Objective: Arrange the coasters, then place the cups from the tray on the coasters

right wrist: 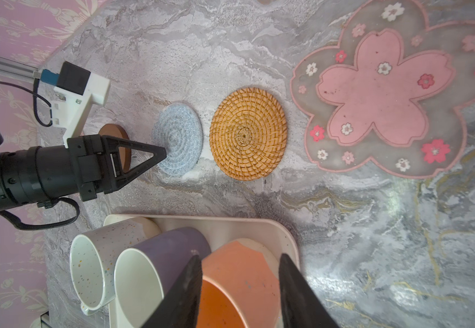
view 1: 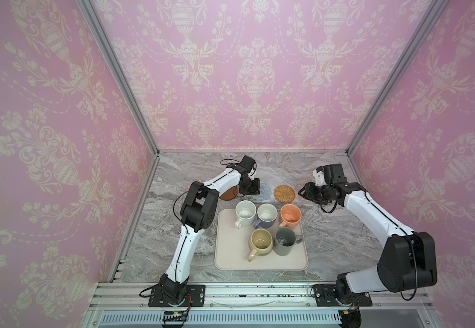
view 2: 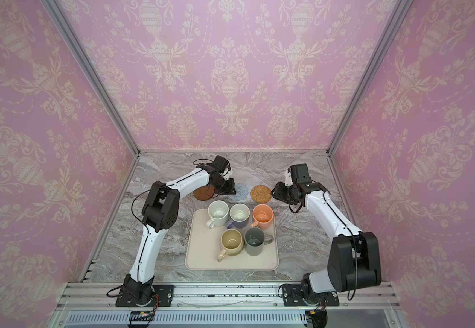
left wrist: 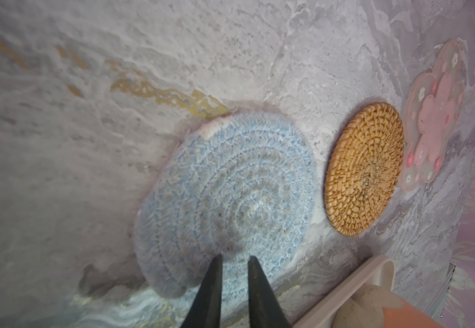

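The beige tray holds the cups: white, lavender, peach-orange, cream-yellow and grey. Behind it, the coasters lie in a row on the marble. They are a brown wooden disc partly under the left arm, a blue crocheted round, a rattan disc and a pink flower. My left gripper points down at the blue round's edge; its jaws are a little apart and pinch nothing. My right gripper hovers open and empty, right of the rattan disc.
Pink papered walls close the marble table at the back and both sides, with metal posts in the corners. The left arm's elbow stands just left of the tray. The arm bases sit on the front rail.
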Tool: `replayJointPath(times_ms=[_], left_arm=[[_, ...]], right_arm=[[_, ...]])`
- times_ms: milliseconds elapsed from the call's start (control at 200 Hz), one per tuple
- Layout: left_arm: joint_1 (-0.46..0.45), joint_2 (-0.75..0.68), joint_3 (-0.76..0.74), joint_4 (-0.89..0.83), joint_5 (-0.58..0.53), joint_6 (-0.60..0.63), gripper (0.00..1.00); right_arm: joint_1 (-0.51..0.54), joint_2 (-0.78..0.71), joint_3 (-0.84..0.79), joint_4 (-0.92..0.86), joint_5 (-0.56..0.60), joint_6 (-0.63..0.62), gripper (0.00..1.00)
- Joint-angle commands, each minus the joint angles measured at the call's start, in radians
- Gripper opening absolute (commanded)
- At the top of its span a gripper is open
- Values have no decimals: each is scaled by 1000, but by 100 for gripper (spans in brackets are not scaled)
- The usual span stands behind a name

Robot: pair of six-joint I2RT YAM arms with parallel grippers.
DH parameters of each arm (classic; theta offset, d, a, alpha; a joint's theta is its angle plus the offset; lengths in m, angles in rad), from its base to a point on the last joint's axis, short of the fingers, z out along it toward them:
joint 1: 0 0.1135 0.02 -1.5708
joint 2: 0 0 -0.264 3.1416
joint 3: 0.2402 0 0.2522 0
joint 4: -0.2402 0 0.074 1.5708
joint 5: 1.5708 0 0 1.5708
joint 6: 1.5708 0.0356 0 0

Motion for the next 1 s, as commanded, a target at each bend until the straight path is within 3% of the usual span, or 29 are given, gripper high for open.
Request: replayJointPath(times_ms=[0, 510, 736, 996], left_arm=[[4, 4, -9, -52, -30, 3, 21], [5, -43, 36, -66, -45, 24, 22], [1, -214, -13, 74, -43, 20, 24], [1, -396, -63, -6, -61, 93, 30]], right_arm=[[8, -16, -8, -8, 13, -2, 46], [11, -11, 6, -1, 4, 7, 46], [14, -10, 18, -9, 6, -1, 46], [24, -31, 14, -19, 7, -9, 46]])
